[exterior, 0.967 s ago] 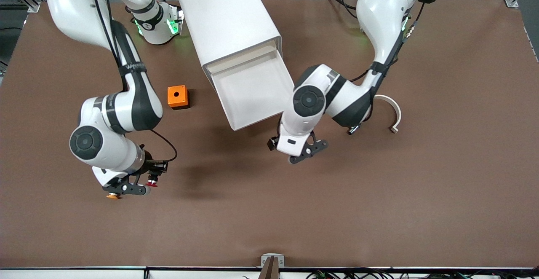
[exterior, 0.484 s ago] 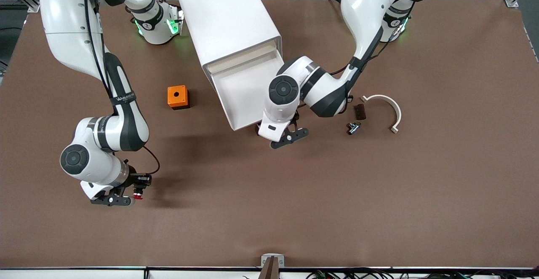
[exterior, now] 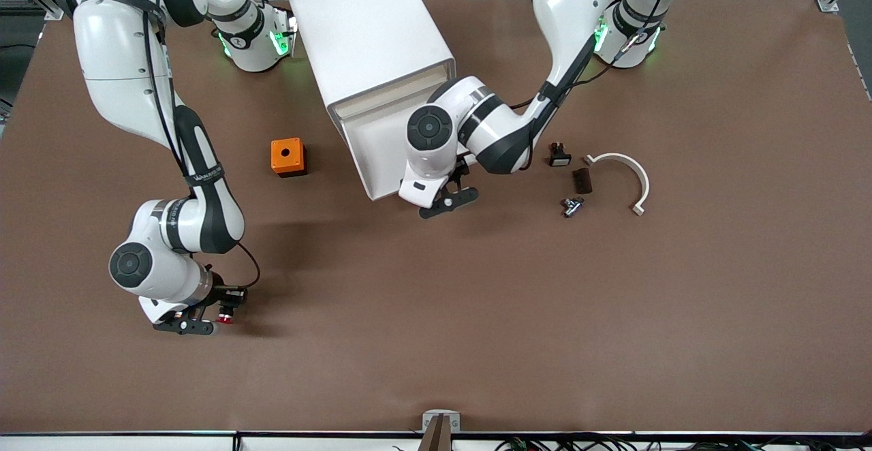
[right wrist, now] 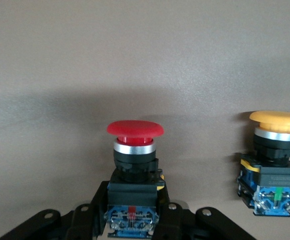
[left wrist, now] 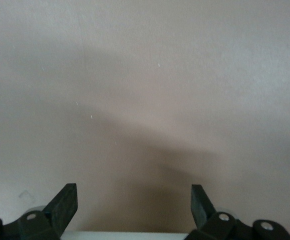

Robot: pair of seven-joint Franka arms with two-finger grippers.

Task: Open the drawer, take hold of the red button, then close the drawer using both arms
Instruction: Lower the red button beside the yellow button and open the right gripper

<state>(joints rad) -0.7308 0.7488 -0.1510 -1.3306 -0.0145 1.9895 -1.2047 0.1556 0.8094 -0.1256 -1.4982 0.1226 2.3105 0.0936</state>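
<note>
Right gripper (exterior: 204,321) low over counter (exterior: 477,335), jaws clamped on button (right wrist: 135,150) body | left gripper (exterior: 446,200) at drawer (exterior: 381,158) front, jaws spread | we judged button light, rigid; best held by body.

table (exterior: 477,335): brown | on it: cabinet (exterior: 371,35), orange box (exterior: 287,157), white arc (exterior: 630,175)
</note>
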